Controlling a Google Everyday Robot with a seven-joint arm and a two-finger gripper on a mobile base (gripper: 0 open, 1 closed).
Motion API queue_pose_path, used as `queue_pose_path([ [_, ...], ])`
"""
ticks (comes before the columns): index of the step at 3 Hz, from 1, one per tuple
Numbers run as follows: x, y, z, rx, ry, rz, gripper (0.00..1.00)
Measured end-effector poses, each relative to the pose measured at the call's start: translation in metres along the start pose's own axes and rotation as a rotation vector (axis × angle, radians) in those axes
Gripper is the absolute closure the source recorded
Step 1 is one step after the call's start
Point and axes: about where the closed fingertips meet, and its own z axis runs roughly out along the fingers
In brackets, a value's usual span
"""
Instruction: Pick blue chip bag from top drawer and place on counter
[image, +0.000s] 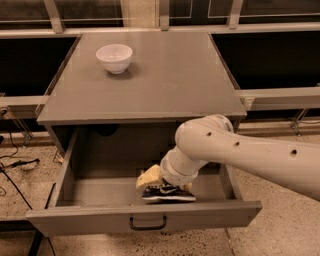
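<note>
- while the top drawer (80, 223) stands pulled out beneath the counter (170, 85), my arm (250, 155) reaches in from the right, crosses above the drawer's right wall and bends down into it;
- my gripper (159, 184) is inside the drawer, low over its floor, toward the front and a little right of the middle; a tan part of it shows on its left side, just above the bag;
- the blue chip bag (170, 194) lies on the drawer floor right under my gripper, close behind the front panel; it is dark blue with white markings and crumpled; its front edge shows as a flat strip, and my wrist hides its rear part;
- my gripper looks to be touching the bag from above; whether my grip is clenched on it or released i cannot tell, since my own wrist covers that spot;
- the bag is in the drawer, not on the counter;
- a dark handle (148, 223) sits at the middle of the drawer's front panel, just below the bag and slightly to its left;
- a white bowl (114, 58) stands upright on the counter near its back left corner, well apart from my arm and from the bag;
- the counter is the flat grey top of the cabinet, and its front edge overhangs the back of the open drawer;
- a speckled floor (280, 225) lies under the cabinet, and dark cables (15, 165) trail across it at the left
</note>
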Motion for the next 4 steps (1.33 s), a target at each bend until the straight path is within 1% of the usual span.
queue_pose_path([
  [3,0.0,0.0,0.0,0.0,0.0,0.0,0.89],
  [4,0.0007,-0.0019,-0.0034,0.001,0.002,-0.006,1.0],
])
